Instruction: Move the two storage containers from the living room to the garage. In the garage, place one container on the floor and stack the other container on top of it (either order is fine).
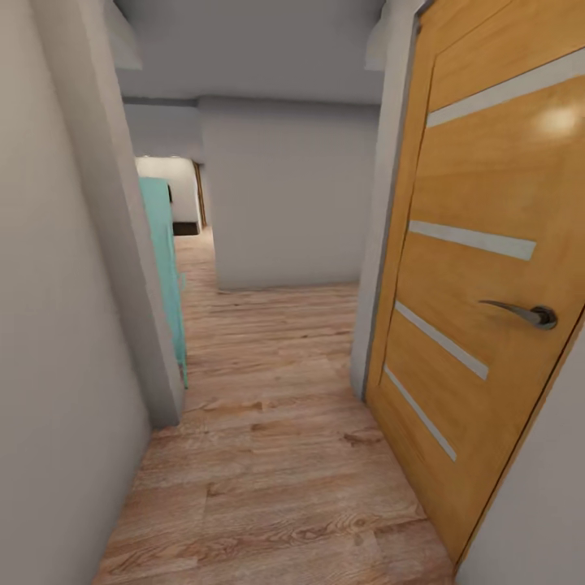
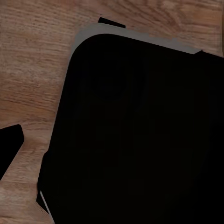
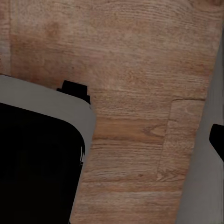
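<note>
The robot stands in a narrow corridor with a wood-plank floor (image 1: 276, 455). A honey-brown door (image 1: 487, 268) with a metal handle (image 1: 528, 313) stands open close on the right; a pale wall (image 1: 57, 325) runs along the left, with a teal object (image 1: 166, 268) beyond its corner. A grey wall (image 1: 288, 195) closes the passage ahead, with an opening to its left.

Both wrist views look down on planks and the robot's dark base (image 2: 140, 135). The state of either arm's jaws cannot be told. The storage containers are nowhere in these views.

Judged step: transit between rooms. The next move calls for steering past the door edge without clipping it.
</note>
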Robot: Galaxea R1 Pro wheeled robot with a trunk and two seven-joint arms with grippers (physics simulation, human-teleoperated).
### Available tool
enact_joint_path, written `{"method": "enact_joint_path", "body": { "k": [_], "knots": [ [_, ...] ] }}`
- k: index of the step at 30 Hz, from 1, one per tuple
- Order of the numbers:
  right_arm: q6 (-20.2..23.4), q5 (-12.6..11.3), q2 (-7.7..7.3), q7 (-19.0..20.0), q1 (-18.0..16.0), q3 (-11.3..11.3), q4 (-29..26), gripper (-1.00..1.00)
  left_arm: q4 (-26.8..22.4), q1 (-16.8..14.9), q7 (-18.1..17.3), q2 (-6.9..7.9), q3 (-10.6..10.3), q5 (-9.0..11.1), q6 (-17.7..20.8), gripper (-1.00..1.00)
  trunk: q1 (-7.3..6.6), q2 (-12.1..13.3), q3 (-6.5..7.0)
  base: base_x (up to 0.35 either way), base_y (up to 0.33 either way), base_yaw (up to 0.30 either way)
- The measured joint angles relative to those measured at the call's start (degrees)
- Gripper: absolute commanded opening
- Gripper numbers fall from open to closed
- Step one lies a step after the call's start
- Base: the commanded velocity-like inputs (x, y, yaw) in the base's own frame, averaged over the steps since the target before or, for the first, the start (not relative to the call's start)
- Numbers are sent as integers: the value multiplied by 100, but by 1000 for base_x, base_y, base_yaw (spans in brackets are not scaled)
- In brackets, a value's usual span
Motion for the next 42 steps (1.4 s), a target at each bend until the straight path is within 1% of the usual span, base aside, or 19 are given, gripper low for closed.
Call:
{"method": "enact_joint_path", "body": {
  "k": [18, 24, 28, 30, 31, 33, 35, 36, 38, 42],
  "knots": [
    [-9, -7, -2, 0, 0, -2, -4, 100, 0, 0, 3, -6, 2, 0, 0, 100, 0, 0, 0, 321, 0, 13],
    [60, 6, 5, 45, 0, 0, 2, 100, 0, 0, 3, 0, -5, 0, 1, 100, 0, 0, 0, 321, 0, 0],
    [70, -23, 35, 53, 0, -16, 3, 100, 0, 0, 0, -3, -6, -5, 7, 100, 0, 0, 0, 321, 0, 0],
    [71, -59, 25, 56, 0, -43, 4, 100, 0, 0, 2, -5, -6, -8, 5, 100, 0, 0, 0, 321, 0, 0],
    [68, -117, 22, 57, 0, -52, 4, 100, 0, 0, 2, -5, -6, -8, 4, 100, 0, 0, 0, 321, 0, 0],
    [44, -304, 15, 58, 0, -70, 7, 100, 0, 0, 2, -6, -6, -8, 2, 100, 0, 0, 0, 321, 0, 0],
    [17, -683, 2, 53, 0, -83, 6, 100, 0, 0, 2, -6, -6, -9, 1, 100, 0, 0, 0, 321, 0, 0],
    [0, -958, -28, 54, 0, -85, 5, 100, 0, 0, 2, -6, -3, -8, 1, 100, 0, 0, 0, 321, 0, 0],
    [-30, -1114, -84, 54, 0, -81, 4, 100, 0, 0, 3, -6, -4, -9, 1, 100, 0, 0, 0, 321, 0, 0],
    [-251, -1216, -147, 53, 0, -60, -1, 100, 0, 0, 3, -6, -5, -9, 1, 100, 0, 0, 0, 321, 0, 0]
  ]
}}
